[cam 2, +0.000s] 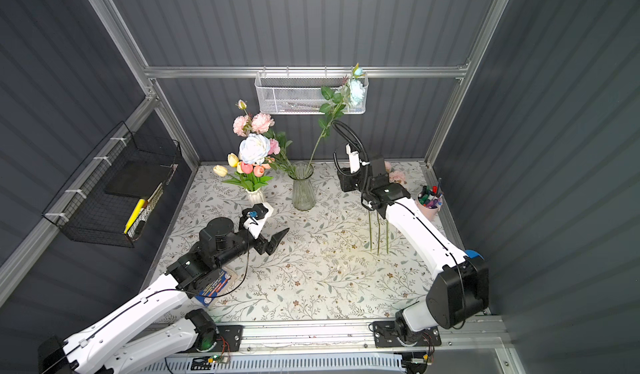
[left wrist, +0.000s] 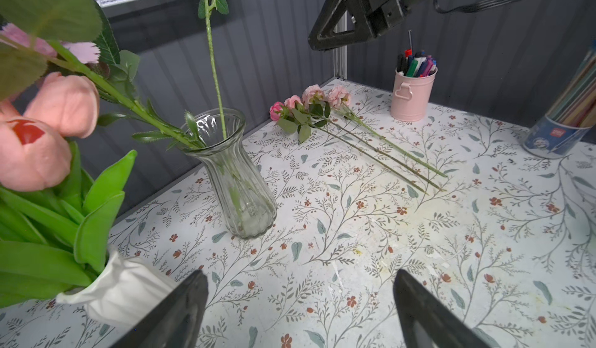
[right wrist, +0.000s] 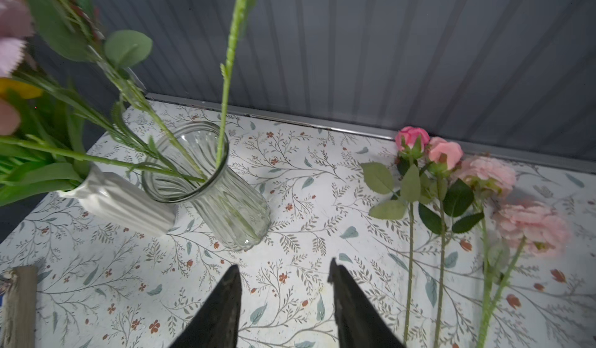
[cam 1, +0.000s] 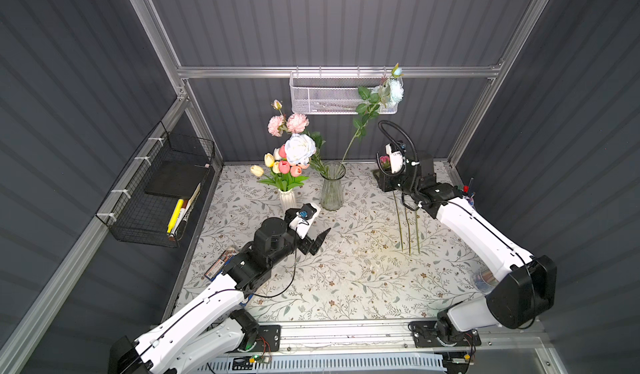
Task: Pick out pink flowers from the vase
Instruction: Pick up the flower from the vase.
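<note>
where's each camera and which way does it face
top views: high at the front, looking down at the table; left arm and right arm show
left wrist: behind the open left gripper, facing the glass vase and laid pink flowers; right gripper shows
right wrist: behind the open right gripper, facing the back wall
shared: both wrist views show glass vase and pink flowers

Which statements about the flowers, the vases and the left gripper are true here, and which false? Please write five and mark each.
1. Pink roses lie flat on the table. True.
2. The glass vase is empty. False: stems stand in it, among them the pink peonies.
3. The left gripper holds a tulip. False: it is open and holds nothing.
4. The salmon-pink tulips stand in the white ribbed vase. True.
5. The pale blue rose lies on the table. False: it stands in the glass vase.
</note>
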